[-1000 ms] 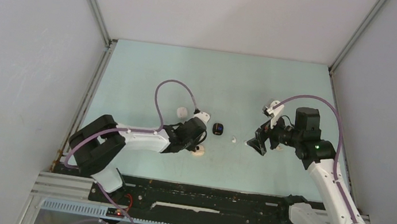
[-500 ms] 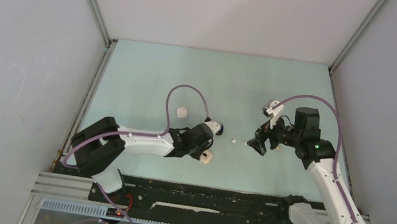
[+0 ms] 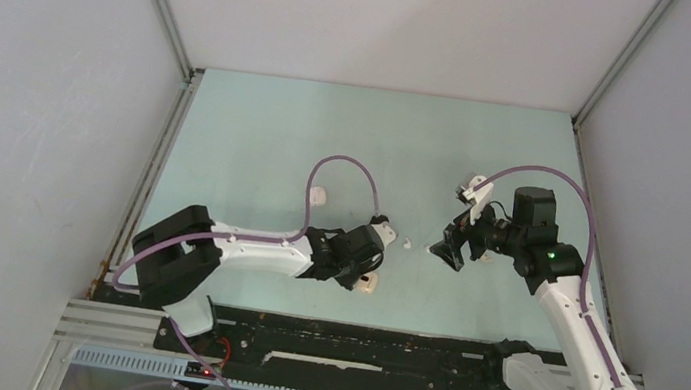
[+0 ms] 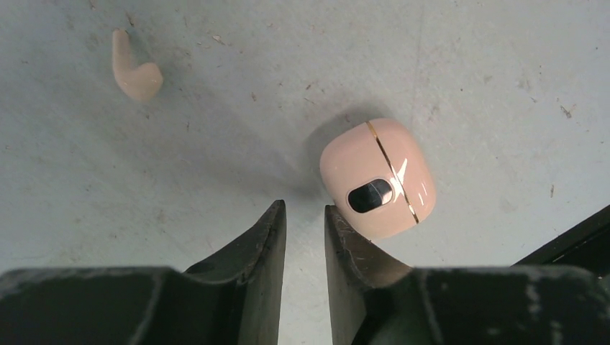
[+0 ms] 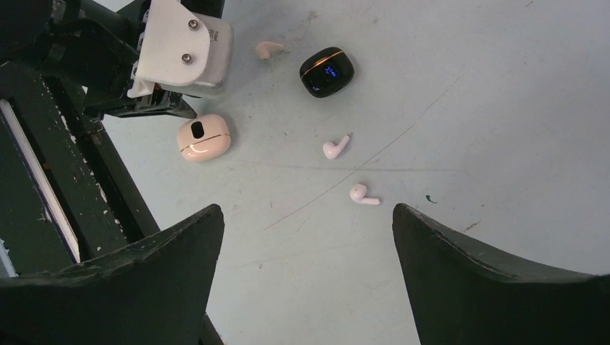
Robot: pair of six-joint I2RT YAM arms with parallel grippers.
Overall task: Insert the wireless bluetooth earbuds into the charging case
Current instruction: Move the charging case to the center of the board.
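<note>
Two white earbuds (image 5: 334, 147) (image 5: 362, 194) lie on the table beyond my right gripper (image 5: 308, 210), which is wide open and empty above it. One shows in the top view (image 3: 407, 244). A pink earbud (image 4: 135, 72) lies beyond my left gripper (image 4: 302, 210). Its jaws are almost together with nothing between them. A closed pink charging case (image 4: 378, 180) lies just right of the right fingertip (image 4: 334, 215). It also shows in the top view (image 3: 368, 281). A closed black case (image 5: 326, 72) lies beyond the white earbuds; the left wrist hides it in the top view.
A closed white case (image 3: 318, 195) sits alone inside the left arm's cable loop in the top view. The black rail (image 3: 382, 346) runs along the table's near edge, close in front of the pink case. Grey walls (image 3: 49, 116) enclose the table on three sides.
My left arm has swung right and nearer the rail. The pink case has slid right and nearer with it. The black case is now covered in the top view. The right arm is still.
</note>
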